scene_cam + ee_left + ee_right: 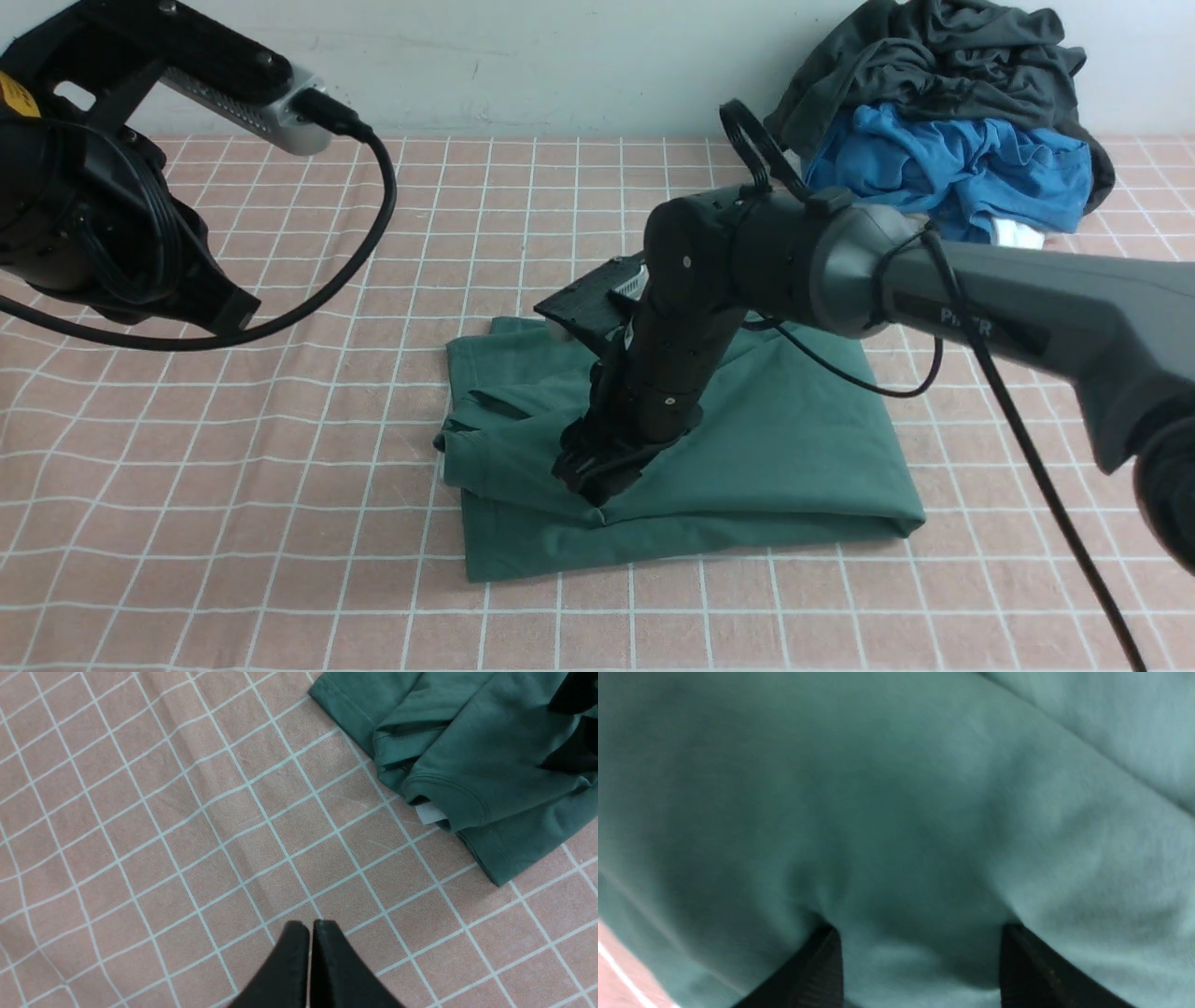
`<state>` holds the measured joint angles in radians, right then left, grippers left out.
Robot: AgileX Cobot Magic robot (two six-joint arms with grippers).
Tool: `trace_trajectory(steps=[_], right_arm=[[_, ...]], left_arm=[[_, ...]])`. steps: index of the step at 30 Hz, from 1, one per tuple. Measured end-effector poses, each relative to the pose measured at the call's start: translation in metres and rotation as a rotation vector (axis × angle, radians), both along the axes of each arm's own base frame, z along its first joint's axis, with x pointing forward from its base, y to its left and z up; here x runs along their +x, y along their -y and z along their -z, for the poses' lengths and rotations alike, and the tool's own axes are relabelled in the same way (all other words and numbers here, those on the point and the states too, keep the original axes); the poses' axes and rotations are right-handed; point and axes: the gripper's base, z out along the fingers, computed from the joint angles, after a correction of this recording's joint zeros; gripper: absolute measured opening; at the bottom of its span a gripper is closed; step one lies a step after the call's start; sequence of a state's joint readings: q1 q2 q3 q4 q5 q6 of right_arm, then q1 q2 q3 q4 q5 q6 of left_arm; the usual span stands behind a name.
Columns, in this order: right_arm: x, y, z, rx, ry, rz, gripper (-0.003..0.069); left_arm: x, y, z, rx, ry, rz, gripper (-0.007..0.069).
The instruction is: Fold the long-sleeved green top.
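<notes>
- Black right pincer point(597, 481): ribbed fingers spread wide, tips pressed down into soft knit fabric, nothing pinched between them.
- Green long-sleeved top point(794, 439): dark teal, matte, folded into a rough rectangle at mid-worktop; stitched hems and a ribbed cuff bunched along its left edge.
- Black left pincer point(310, 938): tapered fingers pressed together, empty, raised over bare cloth, well apart from the top, to its left.
- Worktop point(280, 560): pink cloth with a white grid, lightly rumpled.
- Charcoal-grey garment point(934, 56) over bright blue garment point(952, 168): crumpled heap at the far right, against the pale wall point(560, 56).
</notes>
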<state>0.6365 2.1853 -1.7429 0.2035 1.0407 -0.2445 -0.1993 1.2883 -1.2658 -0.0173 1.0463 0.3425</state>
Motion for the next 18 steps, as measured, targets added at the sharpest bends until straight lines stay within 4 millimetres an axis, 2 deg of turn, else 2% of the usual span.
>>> trace_trajectory(steps=[3,4,5,6,7,9,10,11,12,13,15,16,17,18], right_arm=[[-0.002,0.004,-0.028,0.033,0.05,0.007,0.0421],[-0.004,0.01,-0.048,0.052,0.078,0.015,0.0416],[-0.006,0.012,-0.054,0.055,0.085,0.016,0.0412],[-0.01,0.022,-0.081,0.074,0.125,0.027,0.0402],[-0.012,0.026,-0.092,0.081,0.138,0.031,0.0394],[-0.023,0.043,-0.13,0.111,0.191,0.045,0.0373],[-0.024,0.045,-0.133,0.113,0.197,0.047,0.0371],[-0.039,0.059,-0.158,0.137,0.248,0.053,0.0347],[-0.039,0.059,-0.157,0.133,0.244,0.053,0.0347],[-0.058,0.072,-0.178,0.165,0.294,0.058,0.0328],[-0.082,0.088,-0.194,0.209,0.35,0.069,0.0303],[-0.091,0.094,-0.195,0.225,0.372,0.076,0.0293],[-0.094,0.096,-0.2,0.233,0.383,0.077,0.0291],[-0.112,0.109,-0.206,0.271,0.432,0.091,0.0274]], left_arm=[[-0.004,-0.001,0.0,-0.013,0.002,-0.017,-0.0003],[-0.008,-0.002,-0.001,-0.022,0.012,-0.026,-0.0003],[-0.011,-0.002,-0.002,-0.024,0.017,-0.027,-0.0003],[-0.019,-0.004,-0.003,-0.035,0.038,-0.035,-0.0003],[-0.023,-0.005,-0.004,-0.041,0.049,-0.04,-0.0003],[-0.045,-0.009,-0.006,-0.063,0.095,-0.055,-0.0003],[-0.045,-0.009,-0.006,-0.064,0.097,-0.056,-0.0003],[-0.065,-0.013,-0.004,-0.077,0.133,-0.061,-0.0003],[-0.067,-0.014,-0.003,-0.079,0.139,-0.062,-0.0003],[-0.089,-0.018,0.003,-0.09,0.17,-0.065,-0.0003],[-0.109,-0.022,0.013,-0.103,0.192,-0.073,-0.0003],[-0.12,-0.024,0.019,-0.112,0.197,-0.083,-0.0003],[-0.12,-0.024,0.019,-0.112,0.197,-0.083,-0.0003],[-0.135,-0.027,0.029,-0.129,0.205,-0.101,-0.0003]])
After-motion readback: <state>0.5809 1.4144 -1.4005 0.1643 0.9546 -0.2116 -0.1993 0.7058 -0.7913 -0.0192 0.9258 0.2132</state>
